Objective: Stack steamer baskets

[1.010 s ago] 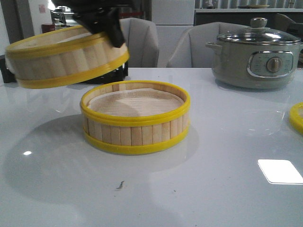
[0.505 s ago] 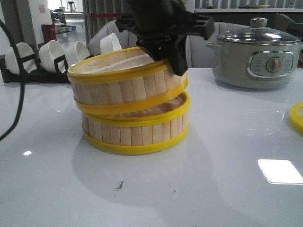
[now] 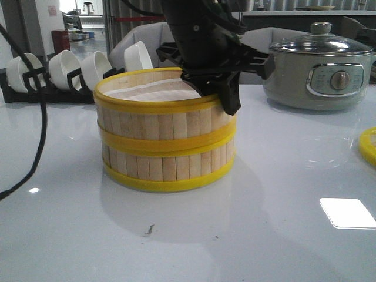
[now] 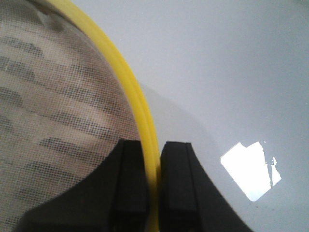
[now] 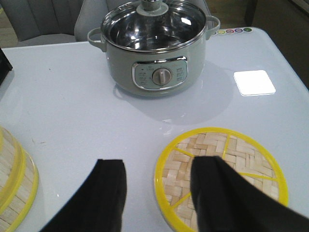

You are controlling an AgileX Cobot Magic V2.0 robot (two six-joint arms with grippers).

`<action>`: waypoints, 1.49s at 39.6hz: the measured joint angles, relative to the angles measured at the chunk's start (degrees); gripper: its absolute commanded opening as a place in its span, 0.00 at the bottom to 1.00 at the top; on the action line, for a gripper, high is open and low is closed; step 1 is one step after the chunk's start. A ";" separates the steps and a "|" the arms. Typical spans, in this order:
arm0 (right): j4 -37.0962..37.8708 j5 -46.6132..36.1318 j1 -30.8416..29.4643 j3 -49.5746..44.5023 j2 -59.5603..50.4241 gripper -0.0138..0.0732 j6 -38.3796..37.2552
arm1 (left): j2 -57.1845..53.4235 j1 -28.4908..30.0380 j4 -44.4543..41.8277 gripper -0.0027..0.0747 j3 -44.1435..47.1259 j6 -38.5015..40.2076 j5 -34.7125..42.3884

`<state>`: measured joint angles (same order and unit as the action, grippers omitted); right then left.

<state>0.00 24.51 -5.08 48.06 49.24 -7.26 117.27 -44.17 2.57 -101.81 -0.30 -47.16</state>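
Observation:
Two steamer baskets stand stacked at the table's middle. The upper basket (image 3: 155, 120) rests on the lower basket (image 3: 167, 167) and overhangs it slightly to the left. My left gripper (image 3: 218, 94) comes down from above and is shut on the upper basket's right rim. The left wrist view shows the yellow rim (image 4: 140, 113) pinched between the two black fingers (image 4: 130, 179), with the mesh liner (image 4: 58, 96) on the inner side. My right gripper (image 5: 159, 179) hangs open over the table, holding nothing, one finger over the woven lid (image 5: 241, 154).
A grey-green electric pot (image 3: 320, 70) with a glass lid stands at the back right. The lid's yellow edge (image 3: 369, 144) shows at the far right. White cups on a rack (image 3: 64, 70) line the back left. A black cable (image 3: 36, 135) hangs at the left.
My left gripper carried the upper basket from the upper left across to the right and down. It was tilted over the lower basket half a second ago and now sits level on it.

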 measured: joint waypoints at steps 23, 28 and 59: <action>0.00 0.00 0.00 0.00 0.00 0.64 0.00 | 0.09 0.00 -0.13 0.54 -0.21 -0.11 0.53; 0.00 0.00 0.00 0.00 0.00 0.64 0.00 | 0.09 0.00 -0.23 0.61 -0.24 -0.11 0.65; 0.00 0.05 0.00 0.00 0.00 0.64 0.00 | -17.10 6.48 -11.70 0.16 -8.27 7.16 0.71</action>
<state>0.00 24.56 -5.08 48.06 49.24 -7.26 100.16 -37.69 -9.13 -110.08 6.86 -46.45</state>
